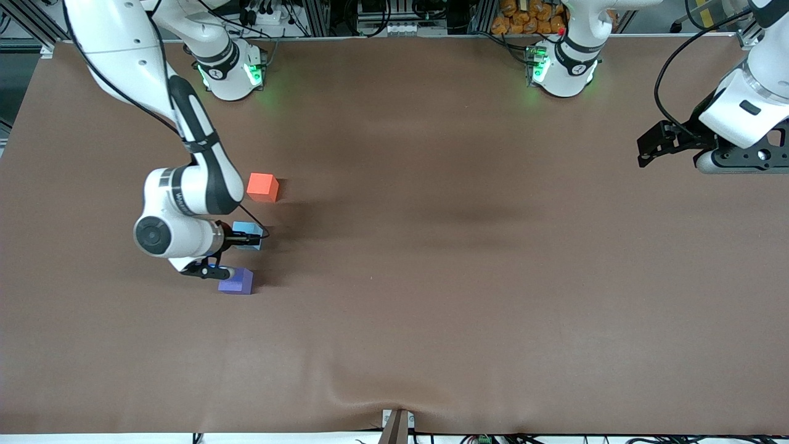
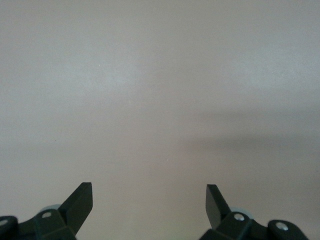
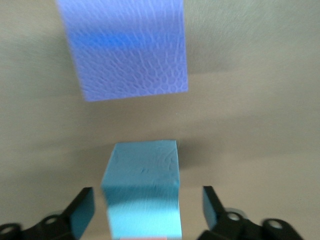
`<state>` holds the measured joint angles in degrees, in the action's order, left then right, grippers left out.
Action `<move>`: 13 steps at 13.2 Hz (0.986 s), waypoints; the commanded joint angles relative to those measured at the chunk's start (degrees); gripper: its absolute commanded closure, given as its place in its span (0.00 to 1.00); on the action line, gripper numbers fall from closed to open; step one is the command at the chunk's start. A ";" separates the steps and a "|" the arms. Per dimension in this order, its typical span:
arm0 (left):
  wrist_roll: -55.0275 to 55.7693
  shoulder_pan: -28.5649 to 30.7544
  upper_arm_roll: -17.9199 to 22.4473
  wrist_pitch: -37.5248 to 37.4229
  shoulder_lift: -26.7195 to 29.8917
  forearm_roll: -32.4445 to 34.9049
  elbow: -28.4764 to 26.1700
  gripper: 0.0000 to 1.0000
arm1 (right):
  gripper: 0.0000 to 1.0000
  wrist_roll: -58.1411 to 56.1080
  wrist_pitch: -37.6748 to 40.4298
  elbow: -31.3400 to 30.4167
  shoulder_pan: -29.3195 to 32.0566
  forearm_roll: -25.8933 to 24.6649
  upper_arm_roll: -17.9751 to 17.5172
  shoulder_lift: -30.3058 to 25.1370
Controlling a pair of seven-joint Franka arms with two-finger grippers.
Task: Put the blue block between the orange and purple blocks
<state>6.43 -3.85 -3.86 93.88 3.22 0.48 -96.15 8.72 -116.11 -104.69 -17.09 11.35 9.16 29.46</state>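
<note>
The blue block [image 1: 251, 236] rests on the table in a line with the orange block [image 1: 262, 187], farther from the front camera, and the purple block [image 1: 237, 281], nearer to it. Small gaps separate the three. My right gripper [image 1: 229, 253] is directly over the blue block and partly hides it. In the right wrist view the right gripper [image 3: 147, 207] is open, and its fingers stand apart from the sides of the blue block [image 3: 142, 175]. The purple block [image 3: 127, 47] lies just past it. My left gripper [image 1: 644, 151] waits open over the left arm's end of the table, holding nothing [image 2: 149, 197].
The brown table mat [image 1: 431, 277] shows no other objects. The arm bases [image 1: 561, 68] stand along the edge farthest from the front camera. A small bracket [image 1: 397, 425] sits at the mat's nearest edge.
</note>
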 commanded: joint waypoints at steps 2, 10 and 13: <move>-0.98 0.07 -0.10 0.16 -0.32 0.84 1.14 0.00 | 0.00 -0.46 18.07 20.61 5.30 1.13 -0.29 -1.25; -1.77 0.59 -0.10 -0.80 0.65 0.75 0.87 0.00 | 0.00 -1.59 43.59 41.93 11.90 -5.60 -0.28 -9.48; -1.77 0.51 -0.10 -0.80 0.65 0.75 0.87 0.00 | 0.00 -7.76 43.77 40.28 11.64 -9.76 -0.46 -16.61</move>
<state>5.76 -3.61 -3.77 93.88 3.42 0.48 -95.70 3.17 -72.92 -61.85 -5.47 3.84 9.26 17.92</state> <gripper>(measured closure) 0.000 0.000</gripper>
